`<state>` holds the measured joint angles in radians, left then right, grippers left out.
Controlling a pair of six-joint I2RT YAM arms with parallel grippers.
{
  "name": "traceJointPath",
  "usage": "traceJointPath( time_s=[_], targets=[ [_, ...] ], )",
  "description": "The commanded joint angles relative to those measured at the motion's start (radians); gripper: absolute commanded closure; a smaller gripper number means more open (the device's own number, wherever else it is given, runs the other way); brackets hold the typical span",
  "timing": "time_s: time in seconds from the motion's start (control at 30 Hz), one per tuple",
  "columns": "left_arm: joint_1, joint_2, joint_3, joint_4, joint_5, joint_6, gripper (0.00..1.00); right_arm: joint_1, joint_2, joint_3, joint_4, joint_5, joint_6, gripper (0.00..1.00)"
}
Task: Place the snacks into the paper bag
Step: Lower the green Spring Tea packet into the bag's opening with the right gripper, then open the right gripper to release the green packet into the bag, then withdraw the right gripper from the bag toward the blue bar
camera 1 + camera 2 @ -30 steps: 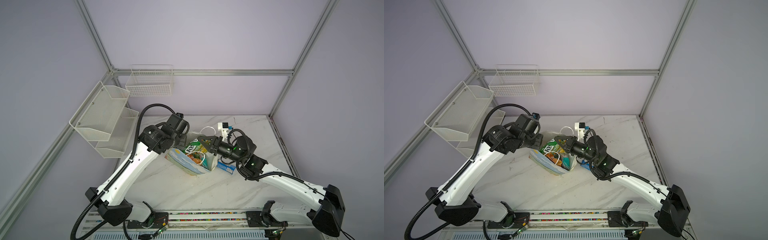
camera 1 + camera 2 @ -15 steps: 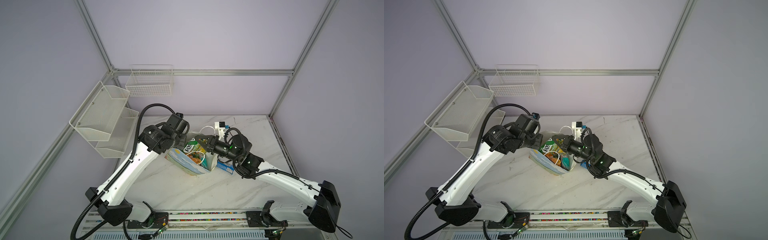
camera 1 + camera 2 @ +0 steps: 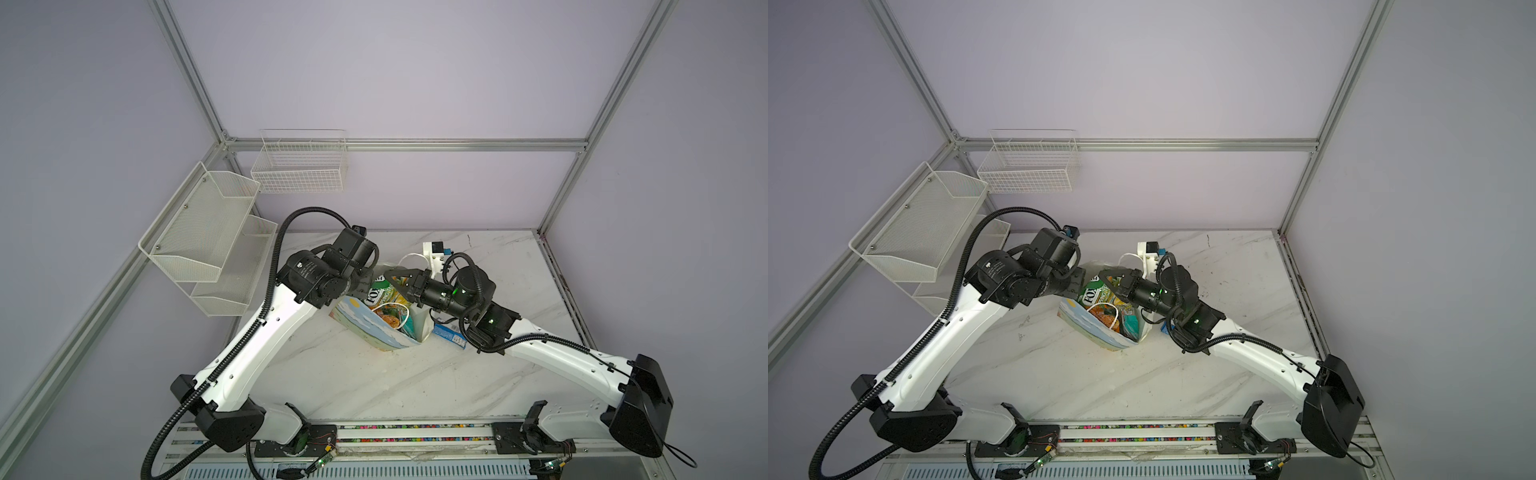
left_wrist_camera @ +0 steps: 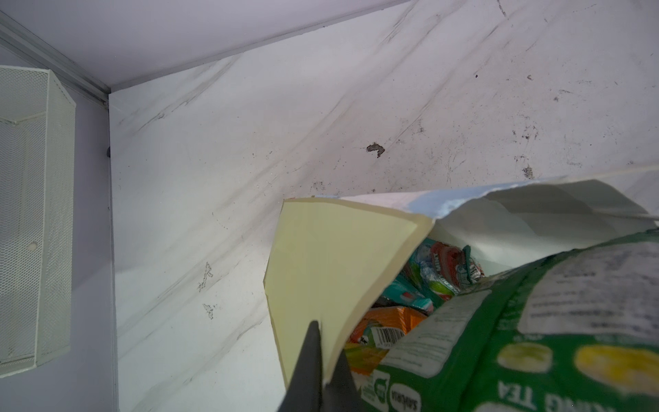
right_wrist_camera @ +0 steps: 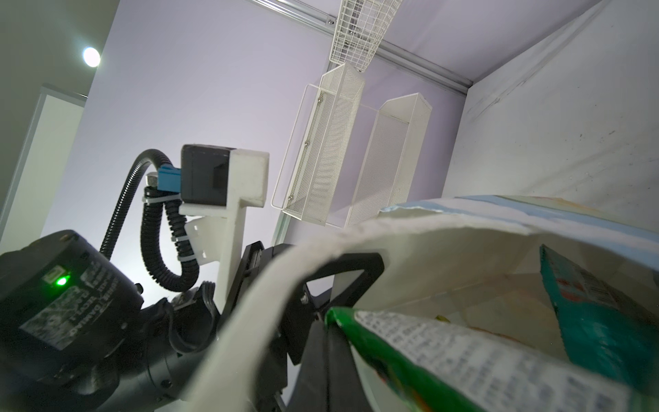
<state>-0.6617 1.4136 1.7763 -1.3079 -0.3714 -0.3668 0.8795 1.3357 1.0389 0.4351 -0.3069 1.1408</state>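
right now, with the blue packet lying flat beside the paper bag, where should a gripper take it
Probably by the edge away from the paper bag, coming from above: the blue packet lies flat, its other side close against the bag, so only that free edge leaves the jaws room. The right arm over it must clear.

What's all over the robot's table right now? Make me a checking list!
Surface: white marble table, scuffed.
Job's things: bag open; teal packet and orange packet inside; green packet at its mouth; blue packet on the table beside the bag.
Clutter: nothing seen.
Grippers: left gripper shut on the bag's rim; right gripper shut on the green packet.
Cables: black hose loops over the left arm, clear of the bag.
Surroundings: white wire baskets on lilac walls.
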Motion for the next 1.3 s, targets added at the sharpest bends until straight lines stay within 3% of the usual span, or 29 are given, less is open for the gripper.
traceJointPath(
  time_s=[0.0,0.03,0.07,0.17,0.23,0.77,1.27],
  targets=[
    [-0.001,-0.045,0.04,0.05,-0.036,-0.004,1.0,0.01,0.008,0.041,0.007,-0.01,-0.012,1.0],
    [-0.001,-0.045,0.04,0.05,-0.037,-0.004,1.0,0.011,0.011,0.044,0.007,-0.016,-0.015,1.0],
    [-0.001,-0.045,0.04,0.05,-0.037,-0.004,1.0,0.012,0.014,0.049,0.01,-0.024,-0.016,0.93],
    [-0.001,-0.046,0.039,0.05,-0.039,-0.004,1.0,0.017,0.016,0.053,0.043,-0.055,-0.028,0.54],
    [-0.001,-0.047,0.038,0.05,-0.04,-0.005,1.0,0.023,0.008,0.067,0.034,-0.063,-0.05,0.45],
    [-0.001,-0.046,0.037,0.048,-0.037,-0.006,1.0,0.026,-0.074,0.119,-0.134,-0.042,-0.173,0.41],
    [-0.001,-0.044,0.032,0.045,-0.047,-0.006,1.0,0.025,-0.185,0.176,-0.448,0.114,-0.328,0.36]
  ],
)
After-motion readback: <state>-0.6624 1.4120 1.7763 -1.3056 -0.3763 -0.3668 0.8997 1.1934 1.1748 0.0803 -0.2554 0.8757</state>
